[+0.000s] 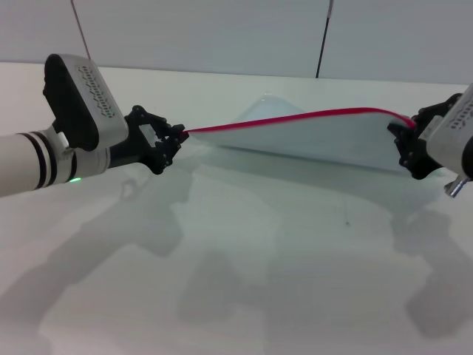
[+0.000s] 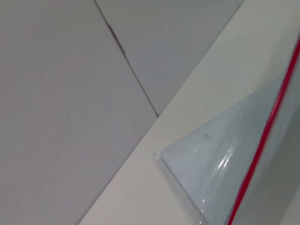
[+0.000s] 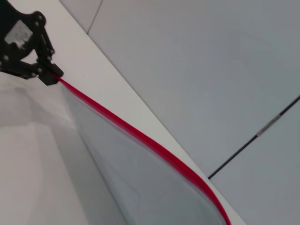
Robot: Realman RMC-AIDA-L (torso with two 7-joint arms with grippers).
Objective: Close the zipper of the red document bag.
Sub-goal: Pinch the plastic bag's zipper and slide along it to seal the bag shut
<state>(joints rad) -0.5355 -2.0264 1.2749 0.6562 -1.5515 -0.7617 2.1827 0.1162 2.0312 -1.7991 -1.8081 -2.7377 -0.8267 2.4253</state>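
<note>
The zipper (image 1: 295, 118) is stretching as a taut red line along the raised top edge of the red document bag (image 1: 325, 140), which is standing up off the white worktop (image 1: 244, 259), its lower edge resting there. The left pincer (image 1: 176, 139) is pinching the zipper's left end, closed on it. The right pincer (image 1: 406, 137) is gripping the right end.
</note>
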